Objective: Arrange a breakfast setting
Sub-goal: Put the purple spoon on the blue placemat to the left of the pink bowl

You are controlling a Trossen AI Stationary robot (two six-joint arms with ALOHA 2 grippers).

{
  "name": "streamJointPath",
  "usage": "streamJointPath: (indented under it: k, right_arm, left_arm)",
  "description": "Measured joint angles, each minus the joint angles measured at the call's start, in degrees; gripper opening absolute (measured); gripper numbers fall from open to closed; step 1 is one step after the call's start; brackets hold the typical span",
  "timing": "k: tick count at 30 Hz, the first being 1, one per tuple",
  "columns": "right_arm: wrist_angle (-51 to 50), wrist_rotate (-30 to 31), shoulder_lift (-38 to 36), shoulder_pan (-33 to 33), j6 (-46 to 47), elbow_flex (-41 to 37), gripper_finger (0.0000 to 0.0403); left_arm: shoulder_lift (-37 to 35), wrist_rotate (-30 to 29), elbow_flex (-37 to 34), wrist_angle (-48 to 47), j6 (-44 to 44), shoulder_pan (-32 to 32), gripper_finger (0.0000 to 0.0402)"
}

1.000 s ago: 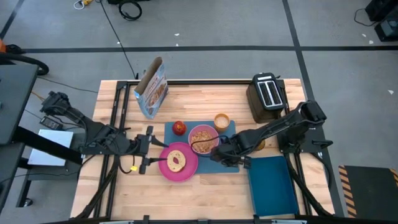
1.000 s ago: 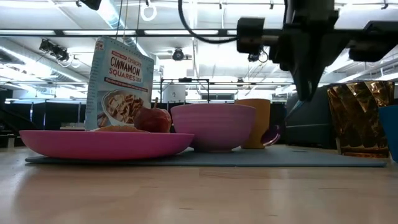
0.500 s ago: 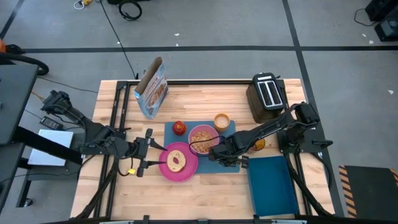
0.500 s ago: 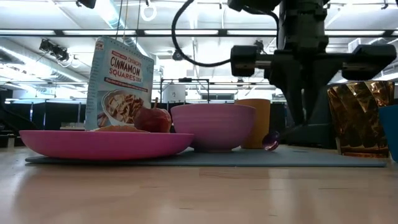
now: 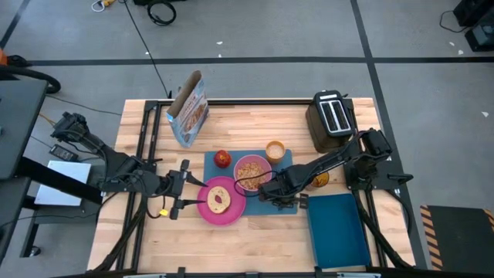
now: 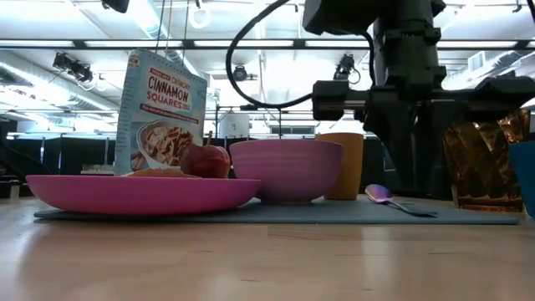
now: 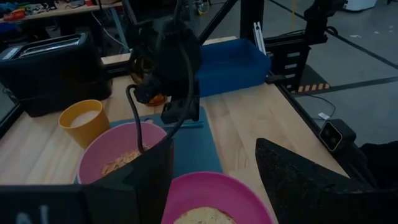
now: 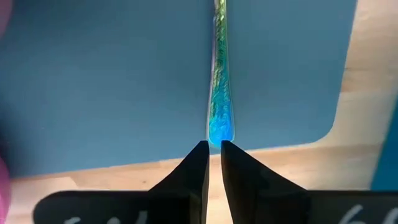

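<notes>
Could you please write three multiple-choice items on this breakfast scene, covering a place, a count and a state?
1. Where is the spoon?
A. Inside the bowl
B. Flat on the blue mat
C. On the plate

2. How many pink dishes are on the table?
A. One
B. Two
C. Four

3. How is the left gripper?
A. Open and empty
B. Shut on the apple
C. Shut on the cup

Answers:
1. B: the spoon lies on the blue mat beside the bowl, with the right gripper at its handle end.
2. B: only the bowl and the plate are pink.
3. A: the left gripper sits beside the plate, its fingers spread with nothing between them.
</notes>
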Motion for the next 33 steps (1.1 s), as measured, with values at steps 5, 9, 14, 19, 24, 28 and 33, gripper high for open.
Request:
streamJointPath:
  k: [5,9,14,19,24,28,33]
  right_arm:
    - [-2.4,3.19,0.07,-0.11,-4.05,0.48,0.005]
    - [-5.5,11.46,-0.22,-0.37,-6.53,2.12,0.0049]
    - [-6.31,12.33,1.26,-2.17,-9.02,1.32,0.0049]
    - [-5.07,12.4,1.53,-4.27,-11.7,-0.32,0.0048]
    - [-4.09,11.77,1.86,-5.53,-14.6,-0.33,0.0048]
    - [-4.51,11.66,1.86,-6.24,-16.03,-0.33,0.0048]
    - [-6.94,12.3,1.66,-6.25,-18.63,0.34,0.0048]
  left_arm:
    - [-0.01,0.0,0.0,0.3,0.1,0.0,0.0233]
    - [-0.01,0.0,0.0,0.49,0.93,0.0,0.0233]
    - [-0.02,-0.02,0.0,0.59,1.55,0.0,0.0233]
    - [-0.03,-0.01,0.0,0.53,0.95,0.0,0.0233]
    - [-0.04,0.0,0.0,-0.04,0.76,0.0,0.0233]
    - [-0.04,0.0,0.0,-0.25,0.7,0.0,0.0233]
    - [-0.04,0.0,0.0,-0.8,0.74,0.0,0.0233]
